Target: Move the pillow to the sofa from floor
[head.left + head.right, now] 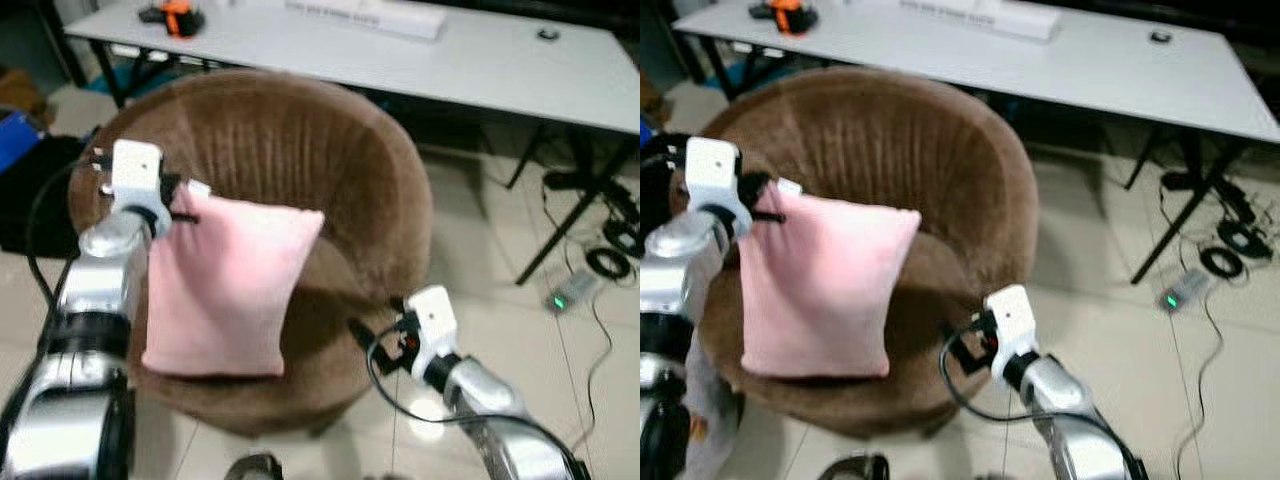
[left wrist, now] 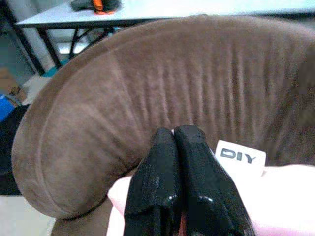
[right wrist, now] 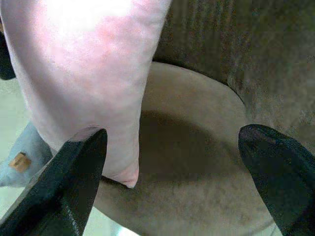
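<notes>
The left tool (image 1: 178, 205) is clenched on the top left corner of the soft pink square pillow (image 1: 228, 290), its two black fingers (image 2: 189, 162) pressed together around the fabric just beside a small white label printed DIY (image 2: 241, 156). The pillow hangs upright from that corner over the left part of the round brown velvety tub sofa (image 1: 300, 150), its lower edge down at the near left rim of the seat; whether it rests on the cushion or hangs just clear of it cannot be told. The right tool (image 1: 362, 335) sits released at the near right rim of the sofa, apart from the pillow, and its two black fingertips (image 3: 74, 177) stand wide apart in the right wrist view, with the pillow's lower corner and the tan seat cushion (image 3: 197, 162) between them. Beyond the sofa stands a long white table (image 1: 480, 60) on black legs, carrying an orange and black object (image 1: 172, 15) at its far left and a flat white box (image 1: 370, 15) near the middle. On the pale tiled floor (image 1: 500, 330) to the right lie black cables (image 1: 610, 250) and a small grey device with a green light (image 1: 562, 298).
</notes>
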